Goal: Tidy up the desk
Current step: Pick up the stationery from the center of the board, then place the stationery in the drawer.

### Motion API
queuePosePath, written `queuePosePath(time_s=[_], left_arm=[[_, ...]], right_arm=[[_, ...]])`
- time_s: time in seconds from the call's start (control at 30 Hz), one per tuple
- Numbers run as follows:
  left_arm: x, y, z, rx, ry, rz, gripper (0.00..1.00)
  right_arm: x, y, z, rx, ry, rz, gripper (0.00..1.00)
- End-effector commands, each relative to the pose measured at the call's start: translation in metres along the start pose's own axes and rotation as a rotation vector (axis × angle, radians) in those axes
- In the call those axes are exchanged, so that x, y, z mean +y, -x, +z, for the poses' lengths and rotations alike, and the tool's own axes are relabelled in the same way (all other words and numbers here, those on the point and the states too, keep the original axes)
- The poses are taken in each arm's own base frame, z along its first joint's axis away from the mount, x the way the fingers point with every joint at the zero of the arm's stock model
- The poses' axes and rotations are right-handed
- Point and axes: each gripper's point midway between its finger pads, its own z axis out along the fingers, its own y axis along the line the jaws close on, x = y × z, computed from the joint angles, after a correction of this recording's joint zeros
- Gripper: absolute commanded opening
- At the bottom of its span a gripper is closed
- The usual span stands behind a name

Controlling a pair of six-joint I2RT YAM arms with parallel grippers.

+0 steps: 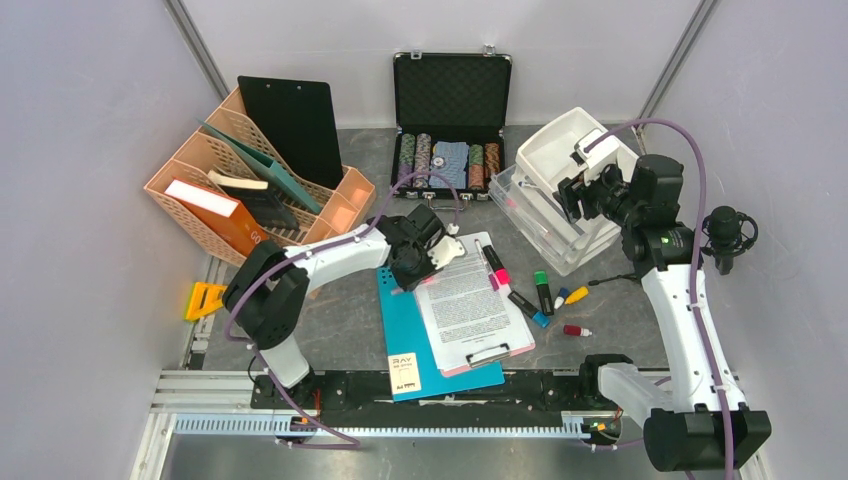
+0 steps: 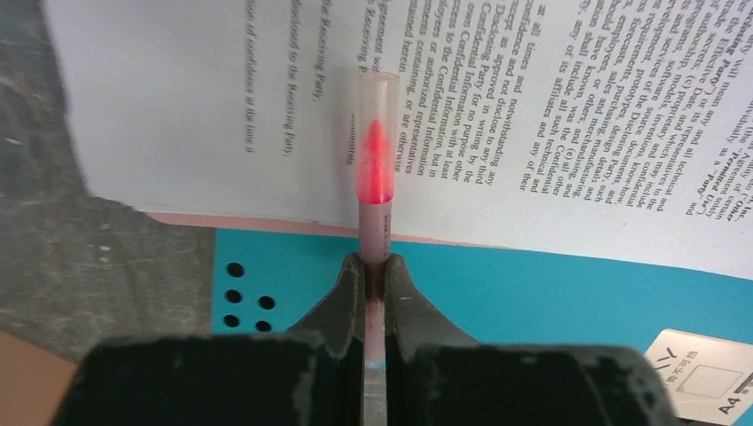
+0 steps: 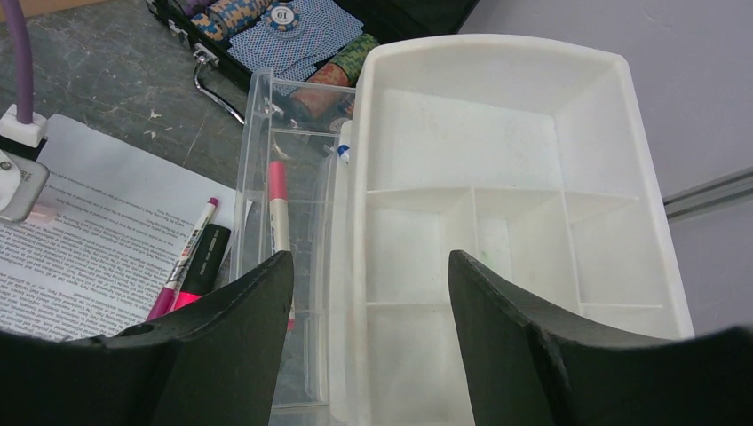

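Observation:
The dark mottled desk (image 1: 340,310) holds a clipboard with a printed sheet (image 1: 470,305) lying on a teal folder (image 1: 420,350). My left gripper (image 1: 418,262) is low over the sheet's far-left corner. In the left wrist view it (image 2: 376,266) is shut on a pink highlighter (image 2: 376,169) with a clear cap, which points out over the paper (image 2: 550,133). My right gripper (image 1: 572,190) hangs open over a white divided tray (image 3: 497,43). Nothing lies between its fingers (image 3: 368,257).
The white tray sits on a clear organizer (image 3: 253,160) with a pink marker (image 3: 278,204) inside. Loose markers (image 1: 542,290) lie right of the clipboard. A black case of poker chips (image 1: 450,95) stands at the back, an orange file rack (image 1: 250,180) back left.

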Motion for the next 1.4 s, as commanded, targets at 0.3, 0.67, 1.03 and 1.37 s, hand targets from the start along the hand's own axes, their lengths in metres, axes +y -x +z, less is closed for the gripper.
queuePosePath(time_s=[0.3, 0.67, 1.03, 1.37], left_arm=[[0.033, 0.152, -0.128, -0.251, 0.334, 0.651, 0.02], [0.022, 0.269, -0.166, -0.395, 0.528, 1.166, 0.02], [0.014, 0.34, -0.157, -0.498, 0.614, 1.323, 0.02], [0.009, 0.354, -0.139, -0.518, 0.602, 1.319, 0.34]], right_arm=[[-0.009, 0.02, -0.002, -0.046, -0.028, -0.022, 0.7], [-0.029, 0.021, -0.006, -0.011, -0.137, 0.015, 0.69], [-0.06, 0.019, -0.012, 0.011, -0.22, 0.076, 0.69], [-0.073, 0.014, -0.021, 0.007, -0.226, 0.091, 0.69]])
